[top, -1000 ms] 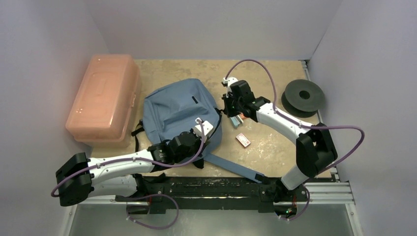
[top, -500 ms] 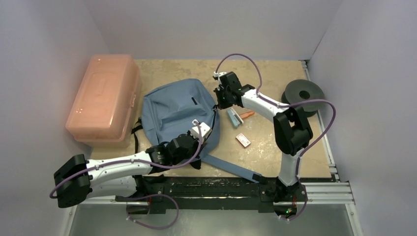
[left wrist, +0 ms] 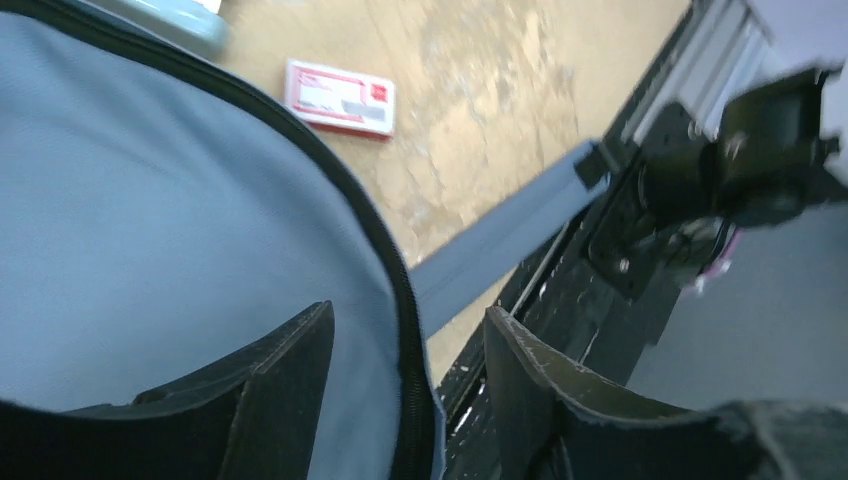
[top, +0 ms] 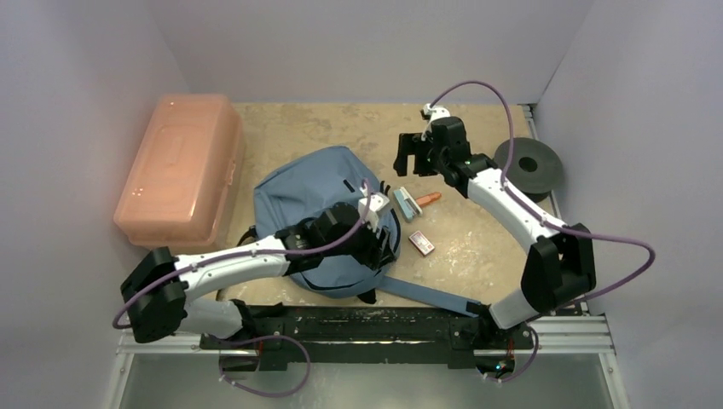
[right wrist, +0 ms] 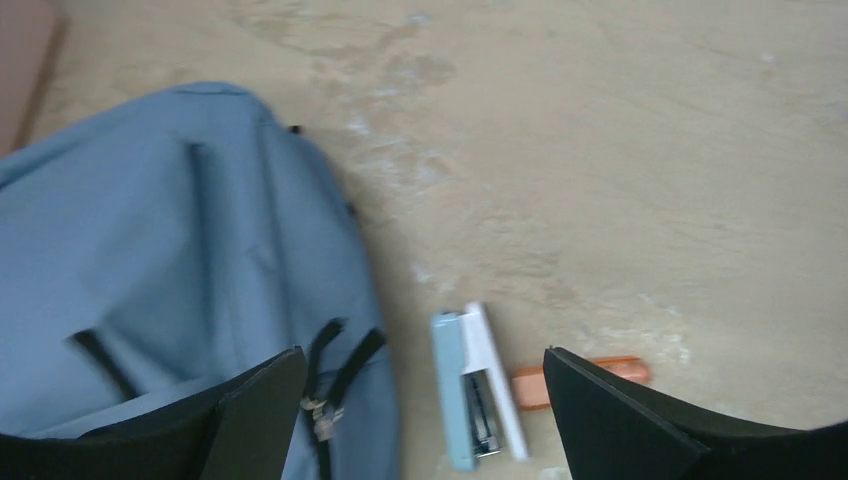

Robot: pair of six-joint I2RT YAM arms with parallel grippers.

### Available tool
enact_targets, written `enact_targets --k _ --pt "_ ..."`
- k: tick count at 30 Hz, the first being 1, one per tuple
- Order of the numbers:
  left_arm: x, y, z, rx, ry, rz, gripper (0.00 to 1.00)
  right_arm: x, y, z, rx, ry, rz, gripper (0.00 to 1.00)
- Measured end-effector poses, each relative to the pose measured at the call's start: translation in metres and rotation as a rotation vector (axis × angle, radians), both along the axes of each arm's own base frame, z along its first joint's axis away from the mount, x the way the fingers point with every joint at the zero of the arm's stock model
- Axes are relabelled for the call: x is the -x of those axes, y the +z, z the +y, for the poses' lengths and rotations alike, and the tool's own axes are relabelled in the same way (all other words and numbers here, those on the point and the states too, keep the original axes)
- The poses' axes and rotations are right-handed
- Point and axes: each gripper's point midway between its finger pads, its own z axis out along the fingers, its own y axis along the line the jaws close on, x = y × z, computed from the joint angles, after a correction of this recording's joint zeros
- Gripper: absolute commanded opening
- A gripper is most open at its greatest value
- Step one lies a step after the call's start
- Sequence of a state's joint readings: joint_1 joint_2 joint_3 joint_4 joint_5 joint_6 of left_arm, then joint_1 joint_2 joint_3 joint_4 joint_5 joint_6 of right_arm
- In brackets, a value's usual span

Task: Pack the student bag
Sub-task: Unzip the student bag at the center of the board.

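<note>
The student bag (top: 311, 192) is a blue-grey fabric backpack lying bunched in the middle of the table, also in the left wrist view (left wrist: 150, 220) and the right wrist view (right wrist: 170, 250). My left gripper (top: 381, 239) hangs over its right edge. Its jaws are open (left wrist: 405, 345), and the black zipper edge (left wrist: 400, 300) runs between them untouched. My right gripper (top: 415, 158) hovers open (right wrist: 422, 352) behind a light-blue stapler (right wrist: 478, 385), holding nothing. The zipper pulls (right wrist: 318, 410) lie by its left finger.
An orange marker (top: 429, 198) lies beside the stapler (top: 404, 203). A small red-and-white box (top: 420, 243) sits nearer the front, also in the left wrist view (left wrist: 340, 97). A salmon-pink plastic box (top: 179, 170) stands at the left, a black spool (top: 529, 164) at the right. A bag strap (top: 426, 294) trails toward the base rail.
Both grippers have opened. The left arm swung right over the bag, which has bunched up and shifted. The right arm pulled back from the bag's top edge toward the back right.
</note>
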State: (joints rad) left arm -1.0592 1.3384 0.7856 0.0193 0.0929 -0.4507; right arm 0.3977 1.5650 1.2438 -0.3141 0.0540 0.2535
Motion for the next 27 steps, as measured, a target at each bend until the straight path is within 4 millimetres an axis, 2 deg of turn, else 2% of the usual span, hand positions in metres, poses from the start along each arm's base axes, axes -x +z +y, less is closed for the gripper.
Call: enact_targets --k 3,6,9,11,13,15,18,21,24,27 --pt "-0.022 0.031 0.018 0.023 0.079 0.031 0.6 0.02 0.023 0.029 -0.145 0.093 -0.01 0.9" --pt "-0.046 0.07 0.05 0.033 0.187 0.007 0.65 0.04 0.037 0.067 -0.273 0.203 -0.001 0.8" --pt "-0.063 0.105 0.095 0.044 0.327 -0.035 0.65 0.072 0.032 0.112 -0.351 0.326 0.041 0.37" --pt "-0.071 0.114 0.123 0.041 0.412 -0.044 0.62 0.099 0.017 0.135 -0.395 0.397 0.099 0.23" --pt "-0.079 0.111 0.149 0.015 0.494 -0.03 0.59 0.125 -0.008 0.144 -0.42 0.437 0.172 0.11" --pt "-0.089 0.102 0.166 -0.008 0.558 0.004 0.58 0.142 -0.044 0.134 -0.414 0.419 0.25 0.04" --pt "-0.099 0.083 0.168 -0.031 0.583 0.062 0.55 0.162 -0.082 0.114 -0.401 0.387 0.311 0.02" --pt "-0.112 0.058 0.162 -0.065 0.585 0.124 0.51 0.171 -0.09 0.107 -0.42 0.391 0.283 0.01" --pt "-0.123 0.031 0.155 -0.103 0.58 0.169 0.41 0.169 -0.091 0.106 -0.433 0.396 0.241 0.0" --pt "-0.127 -0.003 0.152 -0.146 0.575 0.215 0.39 0.166 -0.096 0.103 -0.42 0.384 0.215 0.01"
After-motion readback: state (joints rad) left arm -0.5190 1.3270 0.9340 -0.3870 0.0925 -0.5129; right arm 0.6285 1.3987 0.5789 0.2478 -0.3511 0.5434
